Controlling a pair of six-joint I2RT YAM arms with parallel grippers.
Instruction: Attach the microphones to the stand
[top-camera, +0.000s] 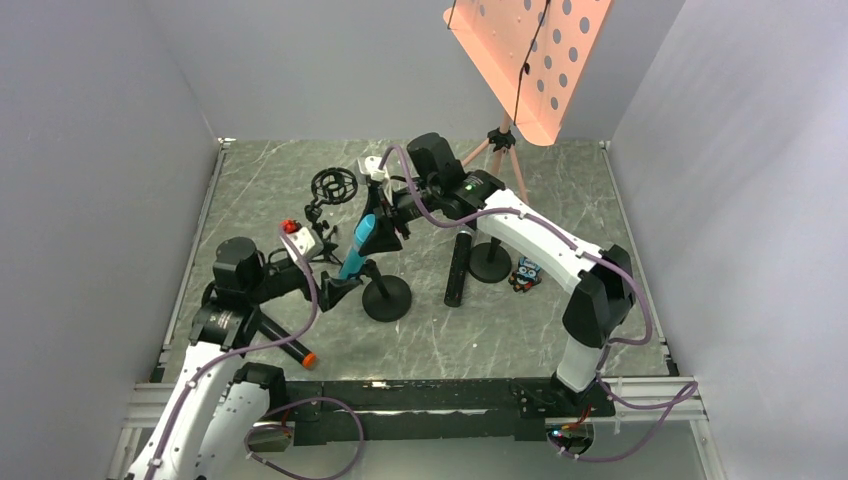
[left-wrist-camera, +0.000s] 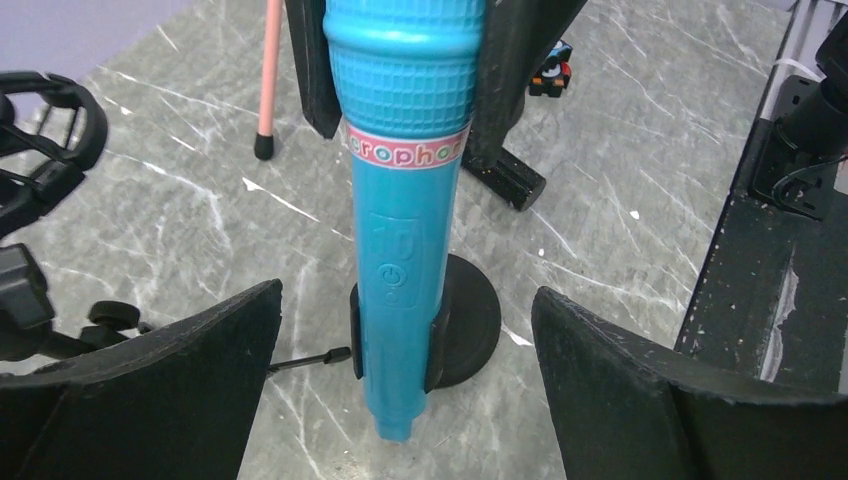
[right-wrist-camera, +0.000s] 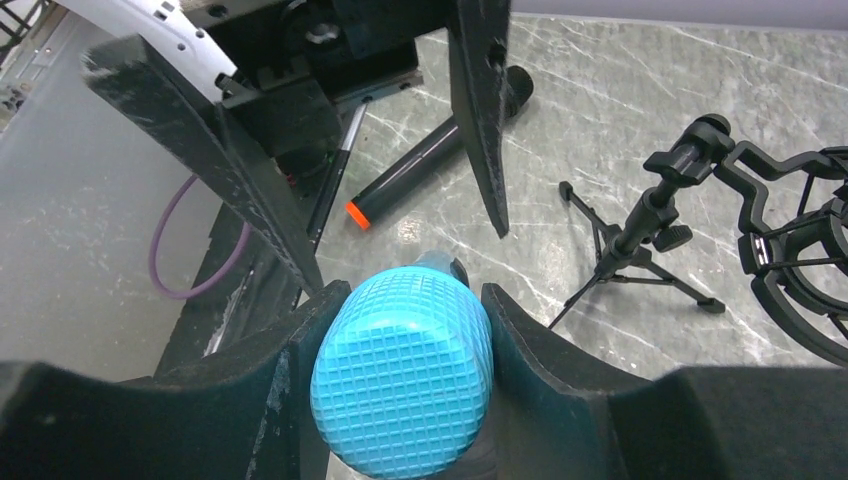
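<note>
Teal mic (right-wrist-camera: 400, 390) is gripped at its head by the right end effector (right-wrist-camera: 400, 335) and held at a slight tilt. Its lower end is seated in the clip of the round-base stand (left-wrist-camera: 475, 320). Left end effector (left-wrist-camera: 405, 300) is spread wide open, with 1 finger on each side of the mic, nothing touched. Orange-end mic (top-camera: 285, 345) and black mic (top-camera: 458, 270) are laid flat on the tabletop (top-camera: 560, 330), well apart.

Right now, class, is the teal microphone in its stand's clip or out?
In: the teal microphone handle sits inside the black clip.
</note>
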